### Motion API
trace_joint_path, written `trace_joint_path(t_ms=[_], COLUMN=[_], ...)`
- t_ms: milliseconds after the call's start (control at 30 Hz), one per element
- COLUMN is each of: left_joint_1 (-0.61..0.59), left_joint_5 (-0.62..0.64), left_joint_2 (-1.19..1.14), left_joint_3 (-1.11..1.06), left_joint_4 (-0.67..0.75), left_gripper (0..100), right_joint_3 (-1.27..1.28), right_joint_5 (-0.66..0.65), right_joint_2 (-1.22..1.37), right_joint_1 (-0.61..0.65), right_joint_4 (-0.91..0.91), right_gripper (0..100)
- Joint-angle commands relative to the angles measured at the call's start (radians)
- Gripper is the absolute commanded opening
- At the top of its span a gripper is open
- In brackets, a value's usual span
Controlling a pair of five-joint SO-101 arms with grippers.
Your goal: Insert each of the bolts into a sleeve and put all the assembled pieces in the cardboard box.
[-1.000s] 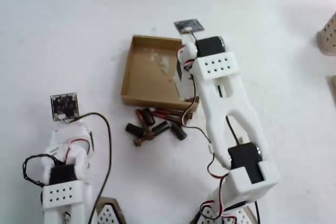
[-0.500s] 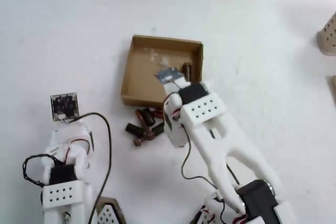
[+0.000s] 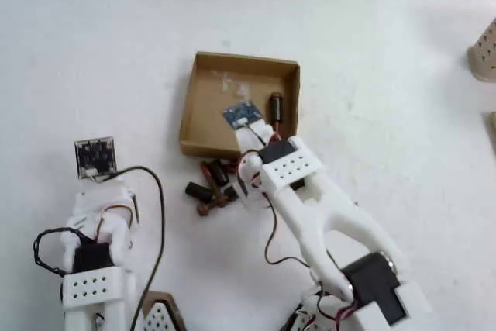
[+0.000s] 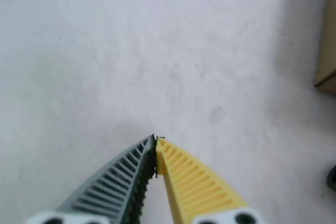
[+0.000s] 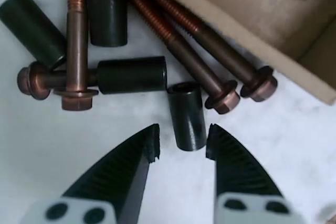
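The box [image 3: 192, 106] sits at the middle of the table [image 3: 387, 75], open side up. One assembled piece [image 3: 277, 108], a bolt in a sleeve, lies inside it just beside the right wall.

The loose parts form a pile [image 3: 211, 186] on the table, just beside the near wall of the box. In the right wrist view we see two bare bolts [image 5: 181, 59] lying side by side, close along the box wall. A third bolt [image 5: 76, 35] lies across a fourth bolt [image 5: 31, 80]. The shank of the fourth bolt runs into the end of a dark sleeve [image 5: 131, 75]; we cannot tell how deep it goes. Two empty sleeves [image 5: 107, 6] lie at the far-left side of the pile.

The right arm [image 3: 325, 215] reaches from the near edge to the right part of the pile. The right gripper [image 5: 181, 140] hangs low over the table with its fingers [image 5: 142, 153] narrowly apart. A single sleeve [image 5: 187, 116] lies loose between the fingertips, one tip on each side of its end. We see a small gap on either side, so nothing is gripped.

The left arm [image 3: 93, 261] stands at the near left, well apart from the pile. The left gripper [image 4: 156, 150] points at bare table. Its two fingers are pressed together at the tips and hold nothing.
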State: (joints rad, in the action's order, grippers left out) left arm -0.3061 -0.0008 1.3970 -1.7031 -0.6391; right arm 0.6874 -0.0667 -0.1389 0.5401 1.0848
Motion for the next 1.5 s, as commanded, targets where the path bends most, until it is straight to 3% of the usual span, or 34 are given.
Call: trace_joint_path(t_ms=[0,467,633,867,1133,1467], left_joint_1=[-0.008,-0.008,-0.008,-0.008,-0.008,-0.008], left_joint_5=[-0.009,-0.009,-0.009,-0.009,-0.009,-0.009], left_joint_2=[0.015,0.015,0.015,0.015,0.015,0.015], left_joint_3=[0.041,0.041,0.041,0.041,0.041,0.041], left_joint_4=[-0.002,-0.002,0.0,0.0,0.0,0.0], left_gripper=[2,2,2,2,2,2], right_joint_3=[-0.011,-0.031,-0.029,-0.034,0.012,0.259], right_joint_5=[-0.011,-0.011,-0.003,-0.003,-0.003,-0.009], right_joint_2=[0.076,0.214,0.217,0.208,-0.042,-0.394], right_joint_1=[0.007,-0.019,-0.019,-0.019,0.01,0.002], right_joint_4=[-0.068,-0.148,-0.182,-0.116,0.116,0.119], right_gripper=[12.7,12.5,1.2,1.7,1.7,1.7])
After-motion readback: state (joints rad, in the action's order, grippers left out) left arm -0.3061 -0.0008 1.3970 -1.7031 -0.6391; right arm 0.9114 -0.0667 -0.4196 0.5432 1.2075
